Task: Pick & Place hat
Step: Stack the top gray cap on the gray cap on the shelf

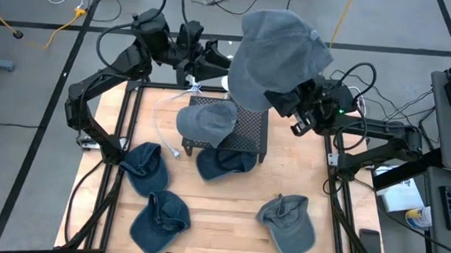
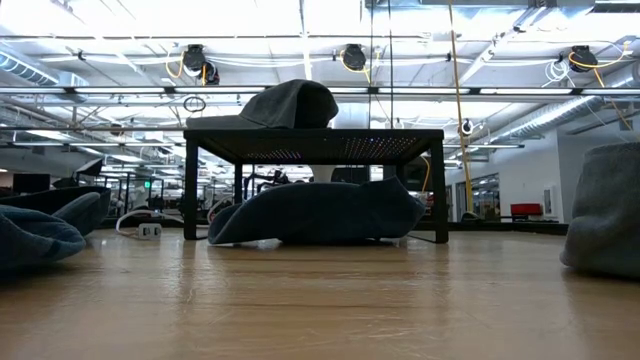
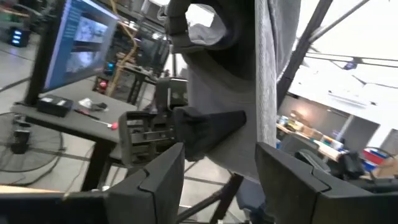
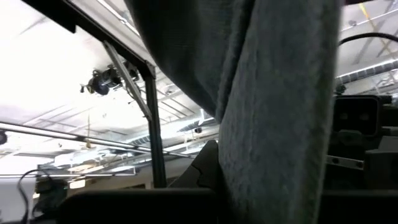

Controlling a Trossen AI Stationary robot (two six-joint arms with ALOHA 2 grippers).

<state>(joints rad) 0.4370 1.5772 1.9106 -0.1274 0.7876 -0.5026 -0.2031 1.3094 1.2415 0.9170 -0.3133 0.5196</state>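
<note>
A large grey hat [image 1: 281, 51] is held high above the table's far edge, over the back of a black mesh stand [image 1: 249, 132]. My right gripper [image 1: 283, 100] is shut on it from below. My left gripper [image 1: 218, 59] is open and empty just to the hat's left, its fingers [image 3: 158, 180] pointing at the hat [image 3: 249, 81] without touching it. Another grey hat [image 1: 206, 119] rests on the stand's top [image 2: 300, 105]. A blue hat [image 1: 223, 162] lies on the table under the stand [image 2: 315, 212]. My right gripper pinches the hat's cloth [image 3: 239, 134] between its two fingers [image 3: 208, 127]; the cloth fills the right wrist view [image 4: 273, 124]. Which part of the hat this is, I cannot tell. The hat is lifted clear, high above the table, with most of it above the gripper.
Two blue hats [image 1: 144, 169] [image 1: 161, 221] lie on the wooden table at the near left and a grey one [image 1: 286, 223] at the near right. A white cable [image 1: 162, 130] lies left of the stand. The table's metal frame [image 1: 335, 188] runs along both sides.
</note>
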